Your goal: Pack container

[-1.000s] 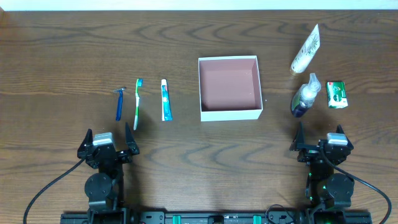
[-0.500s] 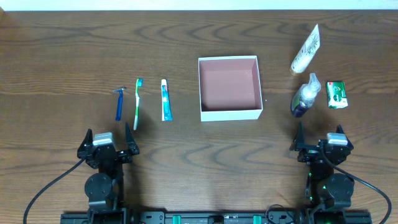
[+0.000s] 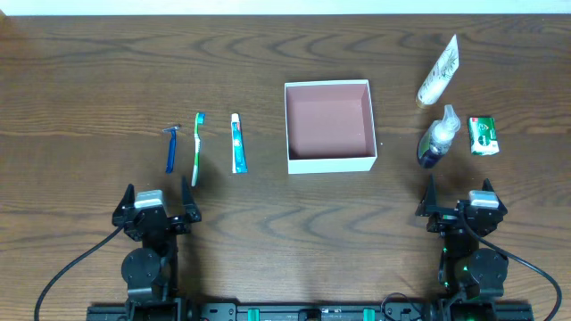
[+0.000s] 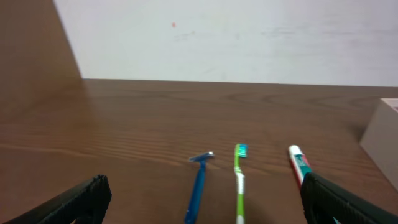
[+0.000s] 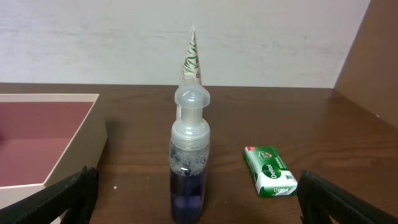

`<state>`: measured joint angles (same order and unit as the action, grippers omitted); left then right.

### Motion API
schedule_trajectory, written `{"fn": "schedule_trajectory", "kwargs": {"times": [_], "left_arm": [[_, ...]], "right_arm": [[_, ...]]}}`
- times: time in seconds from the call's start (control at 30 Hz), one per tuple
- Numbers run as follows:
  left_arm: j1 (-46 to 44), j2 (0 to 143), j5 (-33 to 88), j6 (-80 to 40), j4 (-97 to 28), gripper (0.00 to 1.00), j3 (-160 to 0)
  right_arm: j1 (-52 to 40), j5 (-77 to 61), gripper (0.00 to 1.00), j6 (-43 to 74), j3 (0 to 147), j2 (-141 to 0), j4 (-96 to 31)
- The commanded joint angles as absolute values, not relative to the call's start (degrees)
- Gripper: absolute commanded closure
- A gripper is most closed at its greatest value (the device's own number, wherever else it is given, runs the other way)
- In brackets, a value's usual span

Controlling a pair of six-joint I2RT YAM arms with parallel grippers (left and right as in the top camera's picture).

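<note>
The container (image 3: 330,163) is a square white-walled box with a pink-brown floor, standing at mid-table with nothing in it. Left of it lie a blue razor (image 3: 170,149), a green toothbrush (image 3: 196,147) and a toothpaste tube (image 3: 238,143). On its right are a white tube (image 3: 440,71), a clear bottle of purple liquid (image 3: 439,138) and a green soap bar (image 3: 483,135). My left gripper (image 3: 156,192) is open, short of the razor (image 4: 198,186) and toothbrush (image 4: 238,180). My right gripper (image 3: 458,192) is open just short of the bottle (image 5: 188,155). Neither holds anything.
In the left wrist view the toothpaste (image 4: 298,163) lies near the right finger and the container's wall (image 4: 380,134) shows at far right. The right wrist view has the container (image 5: 68,155) at left, the soap (image 5: 269,171) at right and the white tube (image 5: 191,53) behind the bottle.
</note>
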<state>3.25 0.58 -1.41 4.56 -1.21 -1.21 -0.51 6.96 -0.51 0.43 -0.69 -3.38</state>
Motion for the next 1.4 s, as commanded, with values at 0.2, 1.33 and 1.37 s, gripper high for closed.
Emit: {"fn": "schedule_trajectory", "kwargs": {"times": [0.2,1.33,1.37], "left_arm": [[3.1,0.2,2.0,1.9,7.7,0.02,-0.2],[-3.8,97.4,16.8,-4.4,-47.2,0.02,-96.5],[-3.8,98.3,15.5,-5.5,-48.3,0.02,-96.5]], "right_arm": [[-1.1,6.8,0.01,-0.9,0.3,-0.4,-3.6],[-1.1,6.8,0.01,-0.9,0.3,-0.4,-3.6],[-1.1,6.8,0.01,-0.9,0.3,-0.4,-3.6]]}}
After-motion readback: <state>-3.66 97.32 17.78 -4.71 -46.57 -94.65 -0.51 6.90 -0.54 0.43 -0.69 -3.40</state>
